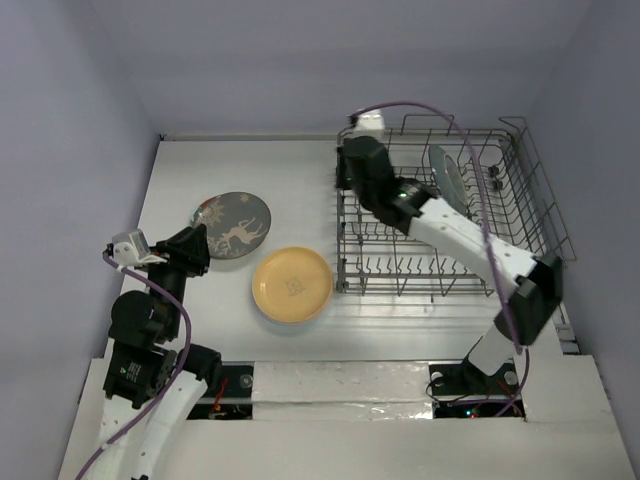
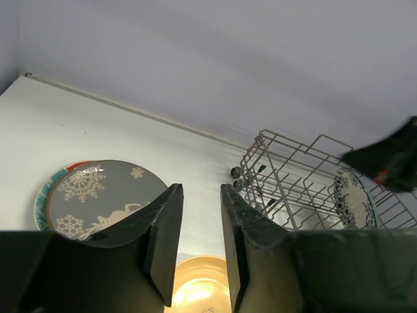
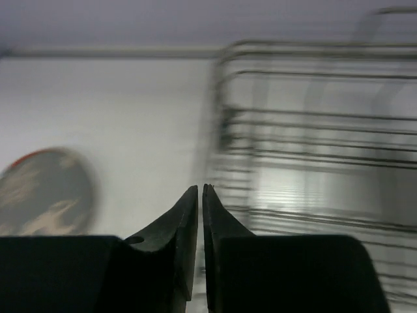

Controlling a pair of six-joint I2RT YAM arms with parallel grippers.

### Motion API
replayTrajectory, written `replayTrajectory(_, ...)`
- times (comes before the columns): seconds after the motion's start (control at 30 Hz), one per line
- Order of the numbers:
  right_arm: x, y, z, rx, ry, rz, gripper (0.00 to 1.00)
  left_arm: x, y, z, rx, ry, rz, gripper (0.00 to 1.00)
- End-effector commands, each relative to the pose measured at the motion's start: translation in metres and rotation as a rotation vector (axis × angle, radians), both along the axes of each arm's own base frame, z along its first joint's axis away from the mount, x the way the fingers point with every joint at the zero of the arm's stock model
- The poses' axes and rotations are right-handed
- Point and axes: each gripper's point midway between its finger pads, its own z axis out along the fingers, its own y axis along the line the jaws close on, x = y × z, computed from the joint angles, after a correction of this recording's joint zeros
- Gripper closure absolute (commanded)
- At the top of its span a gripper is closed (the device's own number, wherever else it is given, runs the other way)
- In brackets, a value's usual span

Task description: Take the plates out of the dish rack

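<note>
At the rack's far left corner, my right end effector (image 3: 200,194) is clenched, its two fingers drawn almost tip to tip with nothing between them. Its wrist view is smeared with blur: the rack (image 3: 313,117) fills the right side as grey wires, the white counter (image 3: 130,111) lies to the left, and the grey plate (image 3: 45,192) shows as a dim oval at the lower left. From above, this arm reaches from its base at the near right, across the rack, to that left wall. My left end effector (image 2: 201,195) hangs over the counter's left side, just beside the grey plate's near edge. It is released, with a clear gap between the fingers and nothing in it. Ahead and to the left, the grey plate lies flat, marked with white snowflakes and a deer. It rests on a rimmed plate (image 2: 43,195), of which only a red and teal edge shows. Below the gap lies the yellow plate (image 1: 291,284), flat on a pale plate between the grey plate and the rack and touching neither. One patterned plate (image 1: 450,180) stands on edge in the rack's far half, among the tines, behind my right forearm.
</note>
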Motion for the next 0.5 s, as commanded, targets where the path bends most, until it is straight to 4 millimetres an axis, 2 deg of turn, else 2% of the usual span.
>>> replayTrajectory(0.0, 0.009, -0.143, 0.010, -0.214, -0.059, -0.398, 0.85, -0.003, 0.001, 0.013, -0.011, -0.055, 0.000, 0.74)
replayTrajectory(0.03, 0.007, -0.164, 0.006, -0.245, -0.043, -0.439, 0.65, -0.003, 0.002, 0.013, -0.013, -0.056, 0.004, 0.78)
replayTrajectory(0.07, 0.005, -0.195, 0.009, -0.269, -0.040, -0.525, 0.32, -0.004, 0.004, 0.013, -0.014, -0.056, 0.013, 0.79)
replayTrajectory(0.1, 0.001, -0.221, 0.000, -0.326, -0.017, -0.600, 0.11, -0.005, 0.007, 0.014, -0.017, -0.058, 0.027, 0.80)
replayTrajectory(0.13, -0.001, -0.222, -0.005, -0.350, -0.001, -0.595, 0.11, -0.005, 0.007, 0.013, -0.017, -0.056, 0.027, 0.80)
replayTrajectory(0.17, -0.002, -0.232, -0.008, -0.373, 0.013, -0.620, 0.04, -0.005, 0.007, 0.015, -0.018, -0.061, 0.025, 0.80)
replayTrajectory(0.2, -0.001, -0.245, -0.015, -0.391, 0.036, -0.644, 0.03, -0.005, 0.006, 0.014, -0.017, -0.061, 0.021, 0.78)
replayTrajectory(0.23, 0.001, -0.249, -0.019, -0.403, 0.053, -0.637, 0.02, -0.005, 0.005, 0.015, -0.017, -0.063, 0.015, 0.76)
replayTrajectory(0.33, 0.010, -0.263, -0.039, -0.443, 0.121, -0.646, 0.02, -0.006, 0.005, 0.015, -0.017, -0.064, 0.015, 0.70)
replayTrajectory(0.43, 0.027, -0.256, -0.064, -0.484, 0.194, -0.580, 0.06, -0.007, 0.005, 0.016, -0.019, -0.068, 0.016, 0.67)
replayTrajectory(0.47, 0.029, -0.264, -0.068, -0.519, 0.210, -0.608, 0.09, -0.007, 0.005, 0.015, -0.019, -0.067, 0.016, 0.67)
